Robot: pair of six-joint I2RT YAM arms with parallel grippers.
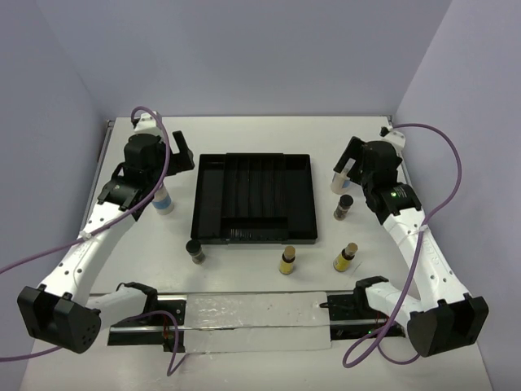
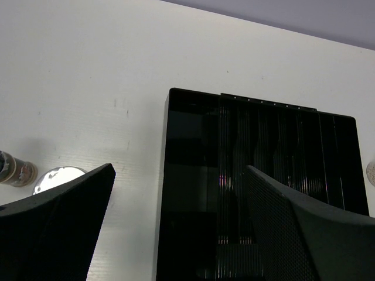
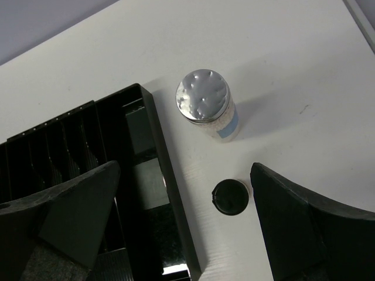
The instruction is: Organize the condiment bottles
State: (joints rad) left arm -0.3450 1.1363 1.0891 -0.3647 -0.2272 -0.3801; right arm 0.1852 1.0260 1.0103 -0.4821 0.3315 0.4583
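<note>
The condiment bottles stand on the table around a black compartmented tray [image 1: 213, 199]. A white blue-labelled bottle [image 1: 163, 200] stands left of it, its silver cap showing in the left wrist view [image 2: 58, 176]. A dark jar [image 1: 195, 251] and two yellow-filled bottles [image 1: 287, 260] [image 1: 345, 257] stand in front of it. A grey-capped bottle [image 1: 339, 181] [image 3: 204, 100] and a black-capped dark jar [image 1: 344, 206] [image 3: 230, 196] stand to its right. My left gripper [image 1: 177, 151] [image 2: 179, 172] is open and empty over the tray's left edge. My right gripper [image 1: 349, 160] [image 3: 184, 175] is open and empty above that jar.
A small jar [image 2: 14, 170] shows at the left edge of the left wrist view. A clear plastic strip on a rail [image 1: 252, 322] lies along the near edge between the arm bases. Grey walls close the back and sides.
</note>
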